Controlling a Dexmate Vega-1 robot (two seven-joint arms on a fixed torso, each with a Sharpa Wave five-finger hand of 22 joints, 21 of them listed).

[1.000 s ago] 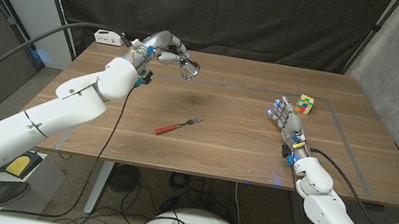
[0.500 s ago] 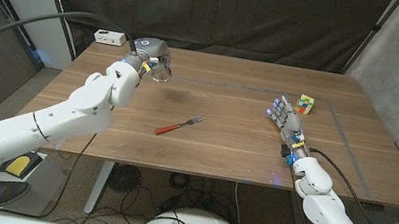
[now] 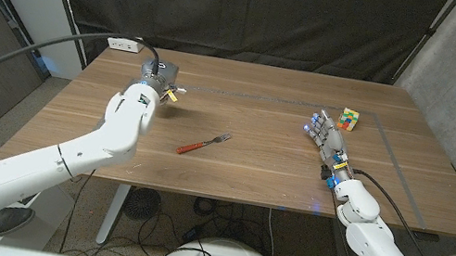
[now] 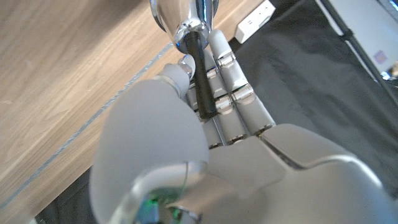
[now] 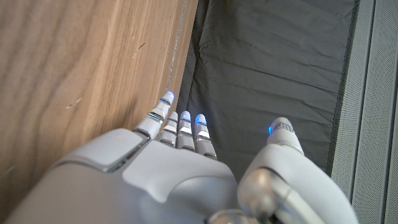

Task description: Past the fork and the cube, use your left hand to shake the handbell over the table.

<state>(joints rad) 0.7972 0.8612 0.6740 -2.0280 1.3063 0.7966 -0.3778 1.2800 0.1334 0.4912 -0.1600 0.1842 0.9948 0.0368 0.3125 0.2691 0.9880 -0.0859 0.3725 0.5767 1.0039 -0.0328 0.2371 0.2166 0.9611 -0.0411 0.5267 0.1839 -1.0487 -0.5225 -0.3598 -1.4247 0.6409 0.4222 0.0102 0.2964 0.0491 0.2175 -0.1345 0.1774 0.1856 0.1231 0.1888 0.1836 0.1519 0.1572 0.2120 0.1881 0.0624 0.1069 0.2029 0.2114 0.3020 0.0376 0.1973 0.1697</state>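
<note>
— Where is the handbell [image 4: 186,25] now?

— My left hand [image 3: 159,80] grips it by the black handle, raised over the table [image 3: 259,166] near the far left corner; the chrome bell shows past my fingers [image 4: 233,93] in the left wrist view.

— And the rest?

— The fork [image 3: 204,144] lies near the table's middle, the cube [image 3: 348,119] toward the far right. My right hand [image 3: 326,138] holds nothing, fingers apart, just beside the cube. A white power strip [image 3: 123,44] sits at the far left corner.
</note>
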